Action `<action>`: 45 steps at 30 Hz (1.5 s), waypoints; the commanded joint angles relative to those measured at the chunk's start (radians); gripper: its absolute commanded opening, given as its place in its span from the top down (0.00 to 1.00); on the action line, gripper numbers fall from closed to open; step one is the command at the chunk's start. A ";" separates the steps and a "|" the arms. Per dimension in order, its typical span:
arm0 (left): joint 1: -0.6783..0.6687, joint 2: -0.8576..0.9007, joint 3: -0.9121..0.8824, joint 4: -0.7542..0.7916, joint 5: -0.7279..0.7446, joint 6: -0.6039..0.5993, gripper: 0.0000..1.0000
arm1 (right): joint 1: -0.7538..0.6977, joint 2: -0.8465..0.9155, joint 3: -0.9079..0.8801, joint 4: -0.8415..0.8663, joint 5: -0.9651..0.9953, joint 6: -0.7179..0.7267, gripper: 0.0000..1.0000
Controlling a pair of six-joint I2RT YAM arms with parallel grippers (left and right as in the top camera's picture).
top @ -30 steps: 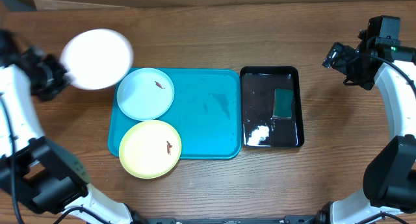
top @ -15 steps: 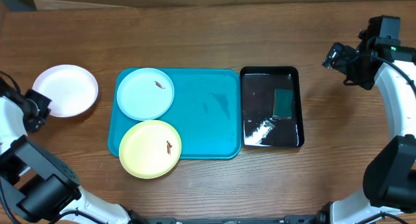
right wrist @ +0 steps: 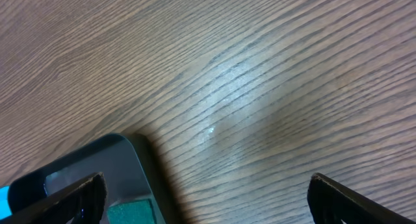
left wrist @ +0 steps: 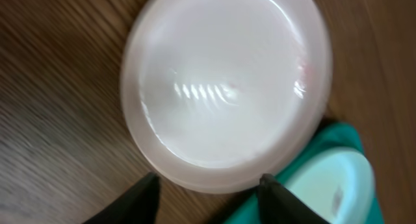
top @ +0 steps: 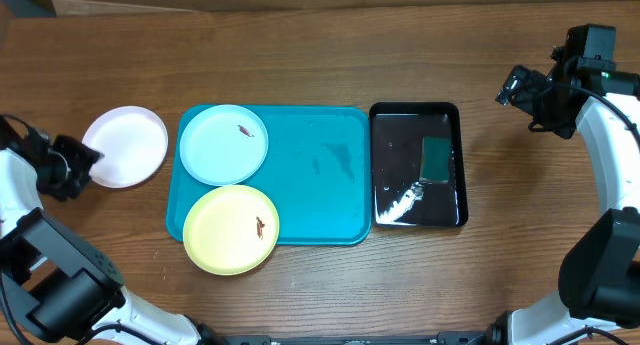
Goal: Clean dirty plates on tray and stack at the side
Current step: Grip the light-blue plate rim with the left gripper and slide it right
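Note:
The white plate [top: 125,147] lies flat on the wooden table just left of the teal tray [top: 320,175]. My left gripper [top: 82,163] sits at the plate's left rim. In the left wrist view its fingers [left wrist: 144,193] stand apart, the plate [left wrist: 224,81] just beyond their tips and not pinched. The light blue plate [top: 223,143] with a brown smear rests on the tray's back left. The pale yellow plate [top: 231,228], also smeared, overhangs the tray's front left corner. My right gripper [top: 520,90] hangs open over bare table at the far right.
A black tray [top: 390,135] right of the teal one holds a green sponge [top: 436,157] and a white glare of light. The right wrist view shows its corner [right wrist: 127,162] and the sponge [right wrist: 133,212]. A cardboard edge runs along the table's back.
The white plate came down from mid-air onto the table and slid right toward the tray. My left gripper's jaws went from shut on it to apart. The right arm is still.

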 commanded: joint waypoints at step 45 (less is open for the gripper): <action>-0.487 -0.166 -0.485 0.382 -0.296 -0.089 0.71 | -0.002 -0.010 0.010 0.005 0.002 0.004 0.00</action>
